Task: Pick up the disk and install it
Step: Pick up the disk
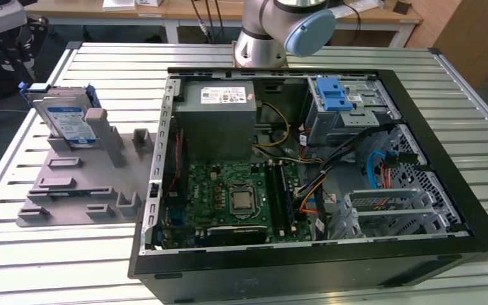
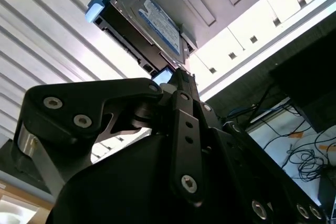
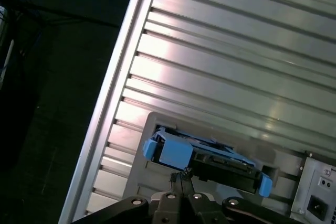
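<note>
At the exterior view's left, the disk [image 1: 64, 121] stands on edge in a grey slotted holder [image 1: 83, 187] on the ribbed metal table [image 1: 49, 260]. To its right lies the open computer case [image 1: 312, 276], with its power supply [image 1: 218, 124], its motherboard [image 1: 227, 197] and, farther right, a drive cage [image 1: 345, 108] with a blue latch. In both wrist views the gripper [image 3: 181, 174] [image 2: 177, 73] is pinched narrow and empty, close by the disk's blue-railed edge.
</note>
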Tool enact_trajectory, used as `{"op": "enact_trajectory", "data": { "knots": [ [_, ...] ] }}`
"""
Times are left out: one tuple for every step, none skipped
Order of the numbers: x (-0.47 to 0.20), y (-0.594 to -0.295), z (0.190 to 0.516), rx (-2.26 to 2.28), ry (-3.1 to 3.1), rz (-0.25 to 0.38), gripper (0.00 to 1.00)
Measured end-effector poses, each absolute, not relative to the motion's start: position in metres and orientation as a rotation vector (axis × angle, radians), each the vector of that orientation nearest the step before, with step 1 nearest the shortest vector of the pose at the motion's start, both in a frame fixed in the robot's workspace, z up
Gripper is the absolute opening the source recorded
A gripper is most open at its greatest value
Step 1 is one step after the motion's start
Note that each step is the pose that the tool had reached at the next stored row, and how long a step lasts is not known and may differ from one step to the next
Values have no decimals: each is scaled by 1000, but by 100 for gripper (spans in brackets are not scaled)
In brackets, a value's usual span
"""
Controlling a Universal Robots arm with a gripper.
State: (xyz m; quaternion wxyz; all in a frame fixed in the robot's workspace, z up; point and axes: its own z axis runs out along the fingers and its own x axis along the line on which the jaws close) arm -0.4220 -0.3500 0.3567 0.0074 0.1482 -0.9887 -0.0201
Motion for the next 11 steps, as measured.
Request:
{"op": "enact_trajectory", "data": {
  "knots": [
    [-422, -350, 357, 479, -3089, -63, 11],
    [-422, -350, 357, 494, -3087, -62, 11],
    [-422, -350, 357, 510, -3084, -62, 11],
    [-422, -350, 357, 526, -3081, -62, 11],
    [-422, -350, 357, 541, -3078, -62, 11],
    [-422, -350, 357, 556, -3075, -62, 11],
    [-422, -350, 357, 570, -3072, -62, 11],
    [-422, -350, 357, 584, -3070, -62, 11],
    [-422, -350, 357, 598, -3067, -62, 11],
    [-422, -350, 357, 613, -3064, -61, 11],
    [-422, -350, 357, 626, -3061, -61, 11]
  ]
}}
